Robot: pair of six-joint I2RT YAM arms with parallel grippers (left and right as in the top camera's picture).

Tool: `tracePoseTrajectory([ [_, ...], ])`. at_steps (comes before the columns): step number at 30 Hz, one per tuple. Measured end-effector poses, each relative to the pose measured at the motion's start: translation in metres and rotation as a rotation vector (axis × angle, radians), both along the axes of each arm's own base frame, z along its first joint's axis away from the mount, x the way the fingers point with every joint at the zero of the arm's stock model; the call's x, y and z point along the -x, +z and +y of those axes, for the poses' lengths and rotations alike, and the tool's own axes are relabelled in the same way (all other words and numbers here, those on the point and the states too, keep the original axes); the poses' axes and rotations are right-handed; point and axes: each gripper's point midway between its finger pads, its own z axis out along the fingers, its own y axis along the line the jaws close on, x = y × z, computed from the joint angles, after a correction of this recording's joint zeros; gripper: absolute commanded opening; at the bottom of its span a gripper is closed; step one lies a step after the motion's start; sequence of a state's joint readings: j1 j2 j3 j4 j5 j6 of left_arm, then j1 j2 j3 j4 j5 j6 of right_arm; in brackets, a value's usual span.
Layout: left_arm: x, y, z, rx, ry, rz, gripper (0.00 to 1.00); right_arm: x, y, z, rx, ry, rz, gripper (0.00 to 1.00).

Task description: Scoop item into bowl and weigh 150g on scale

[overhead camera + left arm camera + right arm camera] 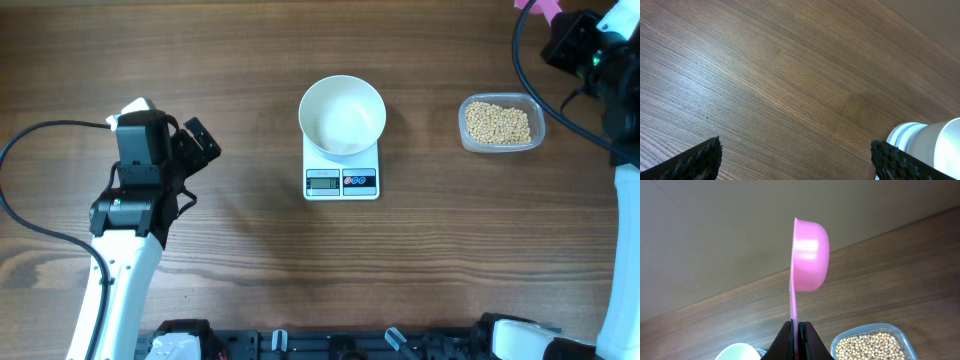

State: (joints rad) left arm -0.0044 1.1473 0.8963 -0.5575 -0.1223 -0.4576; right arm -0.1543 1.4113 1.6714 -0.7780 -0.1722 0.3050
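The white bowl (342, 116) stands empty on the small white scale (341, 182) at the table's middle. Tan beans (499, 123) fill a clear plastic tub (465, 135) to its right. At the far right my right gripper (557, 22) is raised above the table beyond the tub. It is shut on the handle of a pink scoop (810, 255), which shows edge-on and upright above the right gripper (795, 330). The tub of beans (870, 342) lies below it, and the bowl (737, 352) shows at the bottom edge. My left gripper (198, 168) stands open over bare wood, left of the scale, holding nothing.
In the left wrist view the wide-apart fingers (700, 160) frame bare wooden table (790, 90), with the bowl (940, 145) at the lower right. Black cables (530, 70) loop near the right arm and trail left of the left arm.
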Motion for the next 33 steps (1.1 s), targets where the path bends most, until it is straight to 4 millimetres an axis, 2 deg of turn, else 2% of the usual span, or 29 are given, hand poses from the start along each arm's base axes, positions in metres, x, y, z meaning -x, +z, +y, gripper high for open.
tracePoseTrajectory([
  [5, 0.000, 0.000, 0.000, 0.000, 0.000, 0.000, 1.00, -0.003, 0.003, -0.012, 0.116, -0.016, -0.014, 0.04],
  [9, 0.000, 0.000, 0.000, 0.000, 0.000, 0.000, 1.00, -0.011, -0.009, -0.013, 0.242, 0.066, 0.014, 0.04],
  [13, 0.000, 0.000, 0.000, 0.000, 0.000, 0.000, 1.00, -0.018, -0.020, -0.002, 0.259, 0.160, 0.025, 0.04],
  [18, 0.000, 0.000, 0.000, 0.000, 0.000, 0.000, 1.00, -0.017, -0.019, 0.015, 0.198, 0.238, 0.009, 0.04],
  [26, 0.000, 0.000, 0.000, 0.000, 0.000, 0.000, 1.00, 0.014, -0.058, 0.025, 0.075, 0.248, 0.212, 0.04],
  [29, 0.000, 0.000, 0.000, 0.000, 0.000, -0.002, 1.00, 0.022, -0.066, 0.026, 0.059, 0.249, 0.258, 0.04],
  [33, -0.002, 0.001, -0.005, 0.022, -0.020, -0.007, 1.00, 0.023, -0.066, 0.026, 0.061, 0.251, 0.259, 0.04],
])
